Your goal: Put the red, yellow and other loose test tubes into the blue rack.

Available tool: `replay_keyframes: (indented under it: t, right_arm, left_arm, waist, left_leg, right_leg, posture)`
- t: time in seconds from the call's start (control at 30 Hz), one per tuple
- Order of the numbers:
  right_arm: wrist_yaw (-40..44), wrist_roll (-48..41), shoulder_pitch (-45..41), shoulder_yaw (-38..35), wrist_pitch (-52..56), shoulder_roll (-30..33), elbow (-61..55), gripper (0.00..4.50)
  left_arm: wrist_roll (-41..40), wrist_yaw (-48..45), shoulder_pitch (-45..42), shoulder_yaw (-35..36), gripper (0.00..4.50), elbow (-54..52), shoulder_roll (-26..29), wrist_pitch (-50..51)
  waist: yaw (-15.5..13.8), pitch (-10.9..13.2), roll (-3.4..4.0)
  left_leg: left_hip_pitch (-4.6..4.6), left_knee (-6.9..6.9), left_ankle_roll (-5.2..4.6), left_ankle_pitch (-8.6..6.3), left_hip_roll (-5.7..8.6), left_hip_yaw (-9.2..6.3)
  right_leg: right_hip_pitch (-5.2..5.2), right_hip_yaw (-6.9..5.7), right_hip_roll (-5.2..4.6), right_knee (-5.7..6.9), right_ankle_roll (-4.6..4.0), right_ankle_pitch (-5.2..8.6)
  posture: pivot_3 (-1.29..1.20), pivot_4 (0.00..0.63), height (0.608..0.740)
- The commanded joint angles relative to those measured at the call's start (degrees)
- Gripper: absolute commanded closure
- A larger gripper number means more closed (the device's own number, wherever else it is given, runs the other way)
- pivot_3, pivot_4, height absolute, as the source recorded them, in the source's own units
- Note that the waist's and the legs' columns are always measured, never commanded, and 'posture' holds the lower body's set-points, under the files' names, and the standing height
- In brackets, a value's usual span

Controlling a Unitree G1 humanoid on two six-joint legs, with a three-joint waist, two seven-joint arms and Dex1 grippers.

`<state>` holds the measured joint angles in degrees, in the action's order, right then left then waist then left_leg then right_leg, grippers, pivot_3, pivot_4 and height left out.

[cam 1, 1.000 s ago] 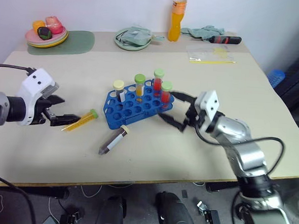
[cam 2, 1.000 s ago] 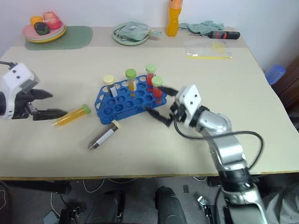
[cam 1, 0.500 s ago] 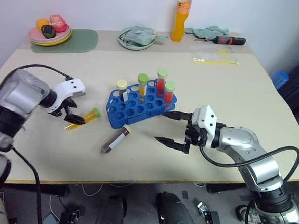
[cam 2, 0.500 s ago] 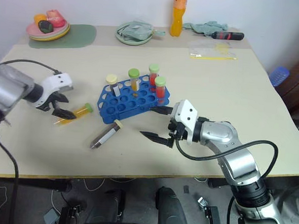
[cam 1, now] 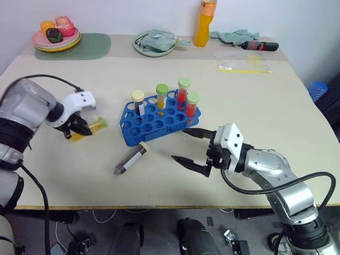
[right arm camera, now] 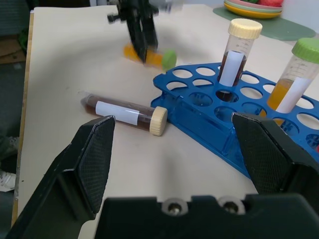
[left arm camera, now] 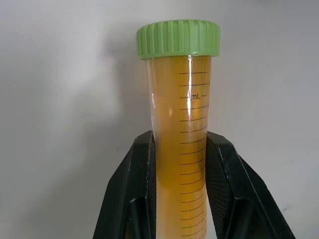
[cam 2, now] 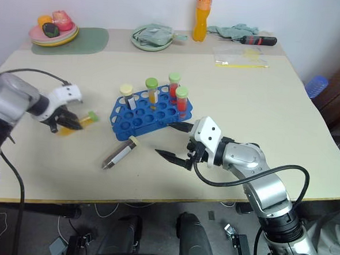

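The blue rack (cam 1: 159,120) stands mid-table with several capped tubes upright in it, two of them red (cam 1: 190,105). My left gripper (cam 1: 77,130) is shut on the yellow test tube (cam 1: 93,123), which has a green cap and sits low at the table to the left of the rack. The left wrist view shows both fingers (left arm camera: 142,169) pressed against the yellow tube (left arm camera: 180,114). A brown tube with a cream cap (cam 1: 130,160) lies loose in front of the rack. My right gripper (cam 1: 180,144) stands open to the right of that tube, holding nothing.
Along the far edge are a plate of toy food (cam 1: 55,36) on a green mat (cam 1: 89,44), a green dish with a cloth (cam 1: 155,43), an orange bottle (cam 1: 206,20), a screwdriver (cam 1: 257,45) and a plastic bag (cam 1: 243,61).
My left gripper reached the yellow tube and closed on it; a second ago it was open beside it. The right gripper drew back a little from the rack, staying open.
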<state>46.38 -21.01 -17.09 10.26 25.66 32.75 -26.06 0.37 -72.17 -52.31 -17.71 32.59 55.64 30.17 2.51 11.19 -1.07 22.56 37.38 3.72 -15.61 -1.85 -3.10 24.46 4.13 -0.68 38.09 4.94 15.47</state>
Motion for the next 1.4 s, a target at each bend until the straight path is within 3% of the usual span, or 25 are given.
replay_keyframes:
  t: [0.03, 0.1, 0.2, 0.33, 0.4, 0.5, 0.7, 0.87, 1.4]
  right_arm:
    - [-0.8, 0.0, 0.3, -0.8, -0.8, -0.6, -1.6, 0.34]
    - [-2.2, 0.6, 0.3, -1.0, -1.1, -1.6, -0.1, 0.34]
    - [-4.3, 1.9, 0.4, -1.6, -2.2, -3.1, 2.9, 0.34]
    - [-7.2, 2.6, 1.0, -3.7, -3.7, -5.4, 8.4, 0.34]
    - [-7.9, 2.8, 1.1, -4.9, -4.3, -6.1, 11.6, 0.34]
    - [-8.2, 3.8, 1.8, -5.8, -5.6, -5.5, 14.0, 0.34]
    - [-8.7, 3.9, 3.4, -8.4, -5.8, -4.4, 13.6, 0.34]
    - [-9.5, 3.9, 5.1, -9.1, -5.1, -4.3, 11.7, 0.34]
    - [-11.3, 3.9, 6.8, -9.0, -3.5, -4.7, 9.1, 0.34]
  left_arm:
    - [-10.8, 12.5, 2.6, 22.1, 3.75, -7.1, -2.8, -6.2]
    - [-20.0, 19.7, 6.6, 35.1, 3.75, -19.3, -8.7, -1.8]
    - [-30.0, 24.7, 15.0, 41.1, 3.75, -39.5, -16.3, 4.6]
    - [-38.8, 35.2, 25.0, 35.5, 3.75, -64.3, -28.4, 8.0]
    - [-33.4, 42.2, 26.7, 26.6, 3.75, -68.3, -35.4, 6.3]
    - [-21.1, 48.3, 27.6, 15.8, 3.75, -65.0, -40.3, -1.0]
    - [-4.0, 56.5, 29.0, 5.3, 3.75, -50.3, -45.5, -19.6]
    - [-0.8, 58.4, 29.0, 4.8, 3.75, -42.2, -48.4, -26.9]
    - [-1.7, 54.9, 24.8, 5.6, 3.75, -24.4, -52.4, -34.0]
  waist:
    - [-0.2, 0.0, -0.01]
    - [-0.5, 0.0, -0.02]
    - [-0.6, 0.0, -0.03]
    - [-0.7, 0.0, -0.03]
    - [-1.6, -0.1, -0.05]
    - [-1.7, -0.1, -0.05]
    - [-1.2, -0.1, 0.05]
    - [-1.7, -0.1, 0.05]
    - [-1.7, -0.1, 0.06]
  left_leg:
    - [0.04, 0.04, 0.0, 0.0, 0.0, -0.01]
    - [0.16, 0.15, 0.0, 0.0, 0.01, -0.08]
    - [0.42, 0.49, -0.02, -0.02, 0.01, -0.19]
    - [0.48, 0.63, -0.01, -0.03, 0.06, -0.17]
    - [0.47, 0.75, 0.0, -0.02, 0.08, -0.21]
    - [0.16, 0.78, 0.0, -0.02, 0.19, -0.15]
    - [-0.31, 0.61, -0.06, -0.05, 0.12, -0.1]
    - [-0.26, 0.62, -0.06, -0.05, 0.13, -0.1]
    - [-0.26, 0.62, -0.06, -0.05, 0.13, -0.1]
  right_leg:
    - [0.0, -0.02, -0.05, 0.0, 0.01, 0.0]
    - [-0.01, -0.14, -0.13, 0.0, 0.02, -0.01]
    - [-0.01, -0.26, -0.23, 0.02, 0.05, -0.01]
    - [-0.01, -0.23, -0.31, 0.04, 0.13, -0.06]
    - [-0.04, -0.23, -0.3, 0.09, 0.19, -0.11]
    - [-0.38, -0.15, -0.27, 0.04, 0.25, -0.18]
    - [-0.74, -0.01, -0.06, -0.06, 0.22, -0.16]
    - [-0.73, -0.02, -0.09, -0.1, 0.23, -0.16]
    - [-0.75, -0.03, -0.09, -0.12, 0.23, -0.16]
  posture:
    - [0.0, 0.15, 0.74]
    - [0.0, 0.15, 0.74]
    - [0.0, 0.15, 0.74]
    - [0.0, 0.15, 0.74]
    - [0.0, 0.15, 0.74]
    - [0.0, 0.15, 0.74]
    - [0.0, 0.15, 0.74]
    - [0.0, 0.15, 0.74]
    - [0.0, 0.15, 0.74]
